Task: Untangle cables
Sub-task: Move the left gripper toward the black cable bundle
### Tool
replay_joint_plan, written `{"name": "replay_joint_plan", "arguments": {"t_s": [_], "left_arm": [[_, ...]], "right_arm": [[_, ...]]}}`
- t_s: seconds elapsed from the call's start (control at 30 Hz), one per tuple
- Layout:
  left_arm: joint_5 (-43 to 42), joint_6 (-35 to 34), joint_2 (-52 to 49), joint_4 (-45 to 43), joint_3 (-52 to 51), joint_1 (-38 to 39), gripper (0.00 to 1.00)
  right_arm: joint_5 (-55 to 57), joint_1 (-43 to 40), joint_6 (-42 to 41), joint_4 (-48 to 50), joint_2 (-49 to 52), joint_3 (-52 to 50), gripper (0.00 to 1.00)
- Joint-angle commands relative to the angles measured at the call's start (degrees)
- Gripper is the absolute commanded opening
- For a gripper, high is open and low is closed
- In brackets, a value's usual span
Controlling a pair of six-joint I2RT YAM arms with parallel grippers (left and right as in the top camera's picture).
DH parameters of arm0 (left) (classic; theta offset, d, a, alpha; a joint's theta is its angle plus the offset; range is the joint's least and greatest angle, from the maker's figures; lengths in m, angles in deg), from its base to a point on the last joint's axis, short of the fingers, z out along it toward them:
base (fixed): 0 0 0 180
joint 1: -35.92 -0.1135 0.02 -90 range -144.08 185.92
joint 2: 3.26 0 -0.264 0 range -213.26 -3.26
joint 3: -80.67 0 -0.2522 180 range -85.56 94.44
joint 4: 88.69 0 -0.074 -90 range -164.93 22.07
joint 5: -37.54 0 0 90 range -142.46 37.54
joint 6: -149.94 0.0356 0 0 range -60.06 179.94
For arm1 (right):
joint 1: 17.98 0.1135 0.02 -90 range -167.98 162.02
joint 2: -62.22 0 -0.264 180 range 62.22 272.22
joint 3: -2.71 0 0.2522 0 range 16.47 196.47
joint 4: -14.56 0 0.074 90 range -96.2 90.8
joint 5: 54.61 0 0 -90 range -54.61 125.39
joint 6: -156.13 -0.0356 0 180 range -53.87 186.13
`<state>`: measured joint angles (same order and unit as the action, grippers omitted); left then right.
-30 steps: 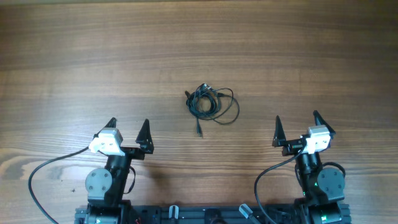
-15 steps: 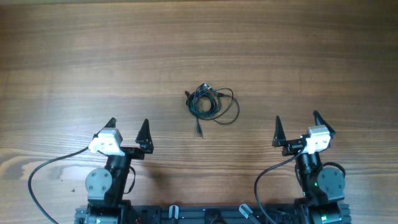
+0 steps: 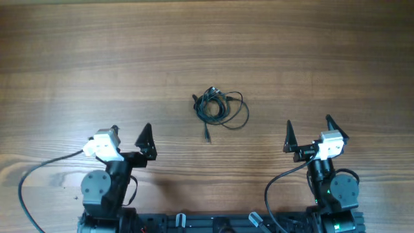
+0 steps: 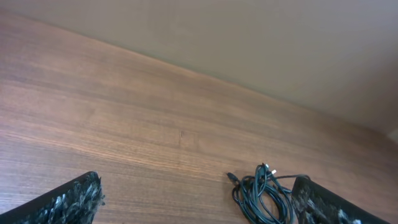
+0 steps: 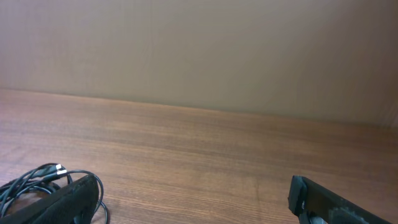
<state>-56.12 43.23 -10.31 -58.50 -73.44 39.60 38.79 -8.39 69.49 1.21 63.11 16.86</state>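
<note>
Wooden table, plain beige wall behind, soft even light

My left tool and right tool each carry two black, pointed fingers ahead of a white block. Lower down are black arm bodies with round grey joint housings. A thick black cable loops off each arm, and a small green light glows on my right one.
</note>
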Motion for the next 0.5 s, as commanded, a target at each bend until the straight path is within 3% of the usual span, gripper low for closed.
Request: {"name": "replay_joint_plan", "arguments": {"t_s": [0.0,0.1,0.23,0.47], "left_arm": [[0.66,-0.48,-10.12,1.38,8.13,-0.22,1.00],[-0.11,-0.46,-20.90,7.06,17.94,-0.22,1.00],[-4.42,-0.50,-32.39,25.97,33.64,-0.22,1.00],[-5.53,-0.50,-34.93,29.99,34.23,-0.22,1.00]], "right_arm": [[-0.90,-0.24,1.03,0.26,-0.61,-0.09,1.00],[-0.90,-0.24,0.98,0.26,-0.61,-0.09,1.00],[-0.90,-0.24,1.01,0.26,-0.61,-0.09,1.00],[-0.90,-0.24,1.03,0.26,-0.61,-0.09,1.00]]}}
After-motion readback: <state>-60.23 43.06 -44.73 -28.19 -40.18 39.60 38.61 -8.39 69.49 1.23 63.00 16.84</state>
